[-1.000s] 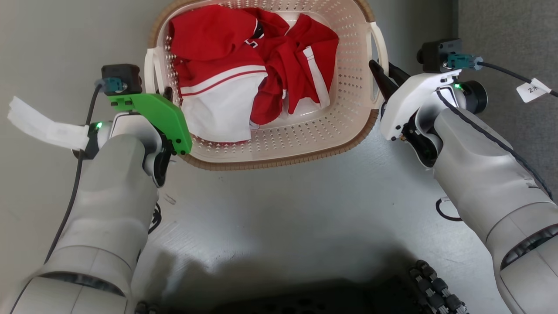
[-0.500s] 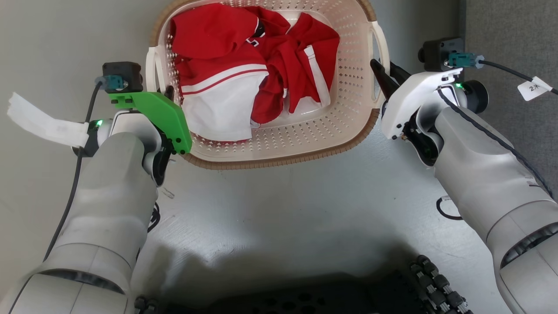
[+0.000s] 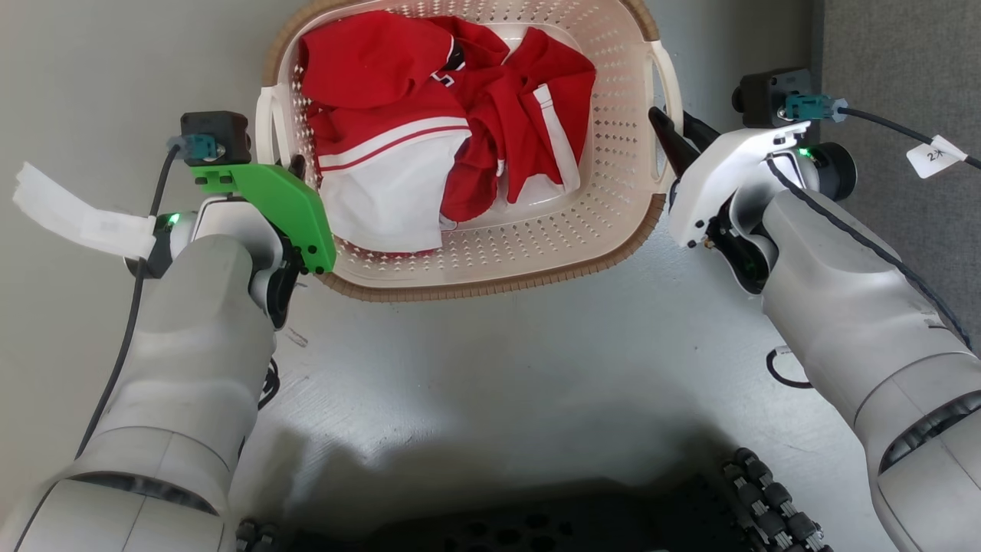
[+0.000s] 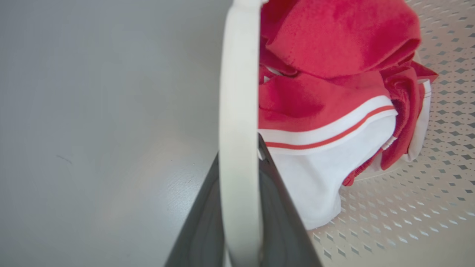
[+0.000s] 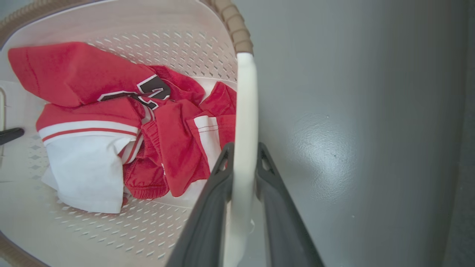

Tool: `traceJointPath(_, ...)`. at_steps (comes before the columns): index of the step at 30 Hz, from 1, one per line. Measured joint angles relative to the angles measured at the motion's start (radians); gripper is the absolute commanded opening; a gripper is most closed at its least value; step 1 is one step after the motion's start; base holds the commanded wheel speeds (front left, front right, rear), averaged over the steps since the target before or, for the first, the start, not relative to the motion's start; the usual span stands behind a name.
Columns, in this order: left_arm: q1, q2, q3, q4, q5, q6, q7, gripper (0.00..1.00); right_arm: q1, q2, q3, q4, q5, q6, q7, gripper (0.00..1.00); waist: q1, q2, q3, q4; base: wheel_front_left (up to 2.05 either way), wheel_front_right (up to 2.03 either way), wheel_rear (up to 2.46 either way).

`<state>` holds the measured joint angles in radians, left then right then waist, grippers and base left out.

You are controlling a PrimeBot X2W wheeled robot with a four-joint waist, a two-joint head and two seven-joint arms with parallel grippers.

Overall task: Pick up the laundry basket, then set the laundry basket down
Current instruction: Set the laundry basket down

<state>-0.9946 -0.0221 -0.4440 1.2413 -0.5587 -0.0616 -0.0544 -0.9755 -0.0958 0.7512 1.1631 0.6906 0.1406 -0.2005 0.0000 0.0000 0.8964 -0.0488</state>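
Head view suggests the lowering is ending: set the basket down level, so the clothes (image 3: 398, 84) don't slide and neither grip twists, then open both grippers. The laundry basket (image 3: 490, 261) sits at top centre between the arms. The left gripper (image 4: 238, 146) is pinched tight on the left handle (image 4: 237, 74), and the right gripper (image 5: 245, 145) likewise on the right handle (image 5: 246, 92).

the laundry basket (image 3: 498, 261) holds clothes (image 3: 383, 61) between left claw (image 3: 295, 165) and right claw (image 3: 673, 123).

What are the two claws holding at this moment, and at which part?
Both hold the laundry basket: the left claw is shut on its left loop handle, the right claw on its right loop handle.
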Motion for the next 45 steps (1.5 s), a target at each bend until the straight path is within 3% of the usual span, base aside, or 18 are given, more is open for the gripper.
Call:
traceJointPath(4, -0.001, 0.000, -0.001, 0.003, 0.000, -0.001, -0.001, 0.00, 0.000, 0.000, 0.005, 0.000, 0.006, 0.000, 0.000, 0.00, 0.0000, 0.0000, -0.001, 0.001, 0.00, 0.00, 0.00)
traceJointPath(5, -0.002, 0.000, -0.002, 0.004, 0.000, -0.001, -0.002, 0.77, 0.000, 0.000, 0.005, -0.003, 0.006, 0.000, 0.000, 0.34, 0.0000, 0.0000, -0.001, 0.002, 0.00, 0.00, 0.00)
traceJointPath(6, -0.005, 0.001, -0.004, 0.005, 0.000, -0.001, -0.002, 1.00, 0.000, -0.001, 0.009, -0.009, 0.007, 0.000, -0.001, 1.00, 0.0000, 0.0000, -0.001, 0.002, 0.00, 0.00, 0.00)
traceJointPath(10, -0.013, 0.030, -0.004, 0.012, 0.000, -0.002, -0.002, 1.00, -0.002, -0.027, 0.017, -0.019, 0.011, -0.003, -0.002, 1.00, 0.0000, 0.0000, -0.001, 0.005, 0.00, 0.00, 0.00)
traceJointPath(24, -0.005, 0.036, -0.004, 0.014, -0.007, -0.019, -0.062, 1.00, 0.021, -0.031, 0.037, -0.042, 0.059, -0.003, -0.021, 1.00, 0.0000, 0.0000, -0.054, 0.008, 0.00, 0.00, 0.00)
traceJointPath(37, 0.074, 0.038, -0.026, 0.008, 0.000, -0.025, -0.172, 1.00, 0.087, -0.038, 0.031, -0.080, 0.076, -0.010, -0.050, 1.00, 0.0000, 0.0000, -0.203, -0.004, 0.00, 0.00, 0.00)
traceJointPath(45, 0.125, 0.038, -0.019, -0.032, 0.001, -0.005, -0.195, 1.00, 0.124, -0.069, -0.044, -0.153, 0.077, -0.010, -0.050, 1.00, 0.0000, 0.0000, -0.313, -0.017, 0.00, 0.00, 0.00)
